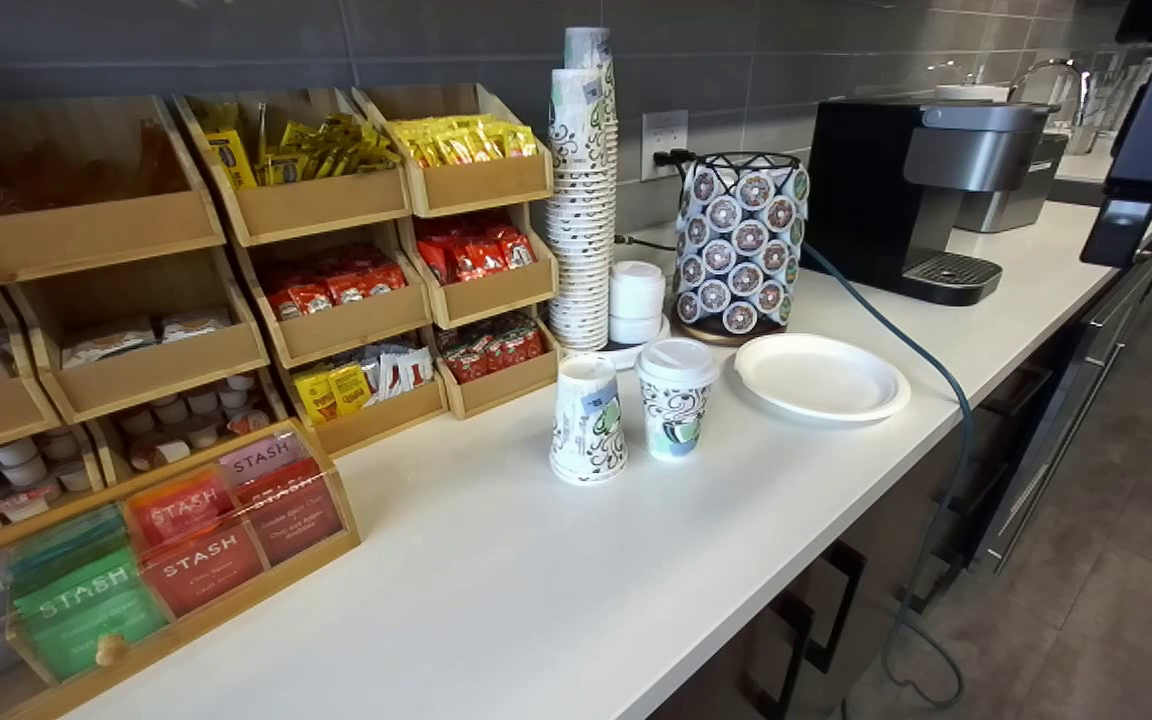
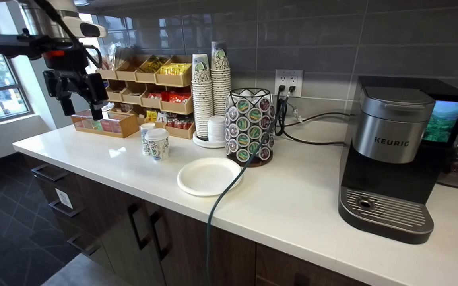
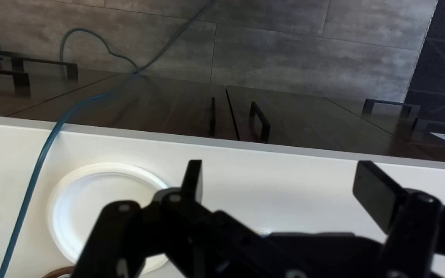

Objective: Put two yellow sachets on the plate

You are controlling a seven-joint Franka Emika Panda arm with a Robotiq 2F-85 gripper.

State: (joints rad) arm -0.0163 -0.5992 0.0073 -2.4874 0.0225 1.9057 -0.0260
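Note:
The yellow sachets fill the top bin nearest the cup stacks in the wooden rack. They also show in an exterior view. The round white plate lies bare on the counter in both exterior views. In the wrist view the plate is at the left, partly hidden by a finger. My gripper is open, empty and points down, well above the counter at the front of the rack. In the wrist view its fingers are wide apart over white counter.
Two patterned paper cups stand between rack and plate. Tall cup stacks and a pod carousel stand behind. A green cable runs beside the plate. The coffee machine is beyond. Yellow packets fill the neighbouring top bin.

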